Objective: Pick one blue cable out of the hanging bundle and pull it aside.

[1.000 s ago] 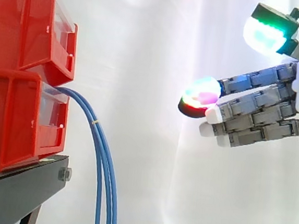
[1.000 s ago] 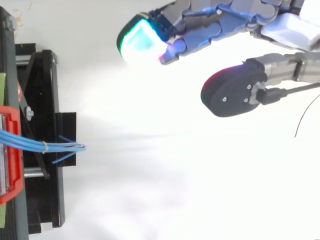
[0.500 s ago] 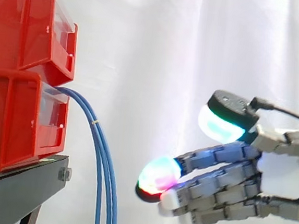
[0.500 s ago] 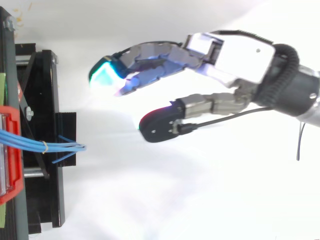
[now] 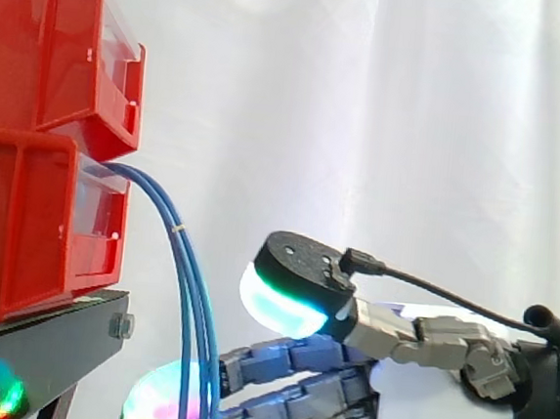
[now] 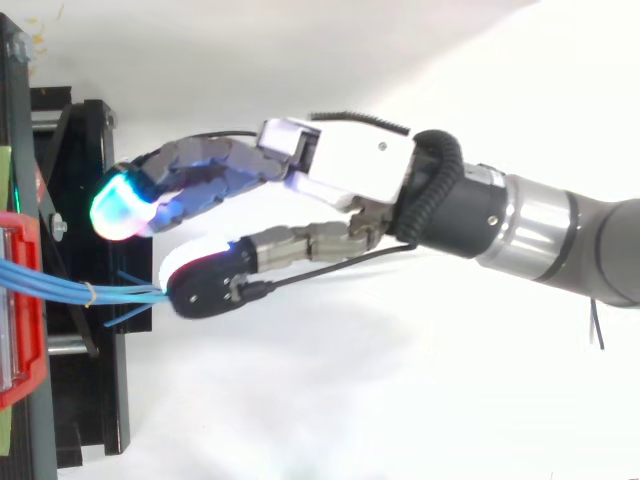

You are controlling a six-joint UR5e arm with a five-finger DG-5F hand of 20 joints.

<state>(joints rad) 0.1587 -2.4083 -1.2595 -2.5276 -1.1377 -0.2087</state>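
Where the cables (image 5: 190, 290) leave the lower bin (image 5: 23, 226), they arch out over its front lip and hang straight down as one blue bundle beside the stand (image 5: 42, 346), bound near the top of the arch by a thin yellow tie (image 5: 177, 228). A second bin (image 5: 49, 42) sits stacked on the first, with the curtain (image 5: 417, 104) behind. Low at the right, the hand (image 6: 350, 170) reaches level toward the bundle, released and holding nothing. Its fingers (image 5: 276, 366) are nearly straight and cross the hanging strands in the side view, so that a glowing tip (image 5: 160, 405) shows on the bins' side of them. The thumb (image 5: 288, 284) is spread well above the fingers, its pad glowing cyan on the underside, on the arm's side of the bundle. From above, the thumb tip (image 6: 205, 285) lies just beside the outermost strands, though I cannot tell whether it touches them, while the fingertips (image 6: 120, 205) lie to one side of the bundle, over the stand and apart from the cables.
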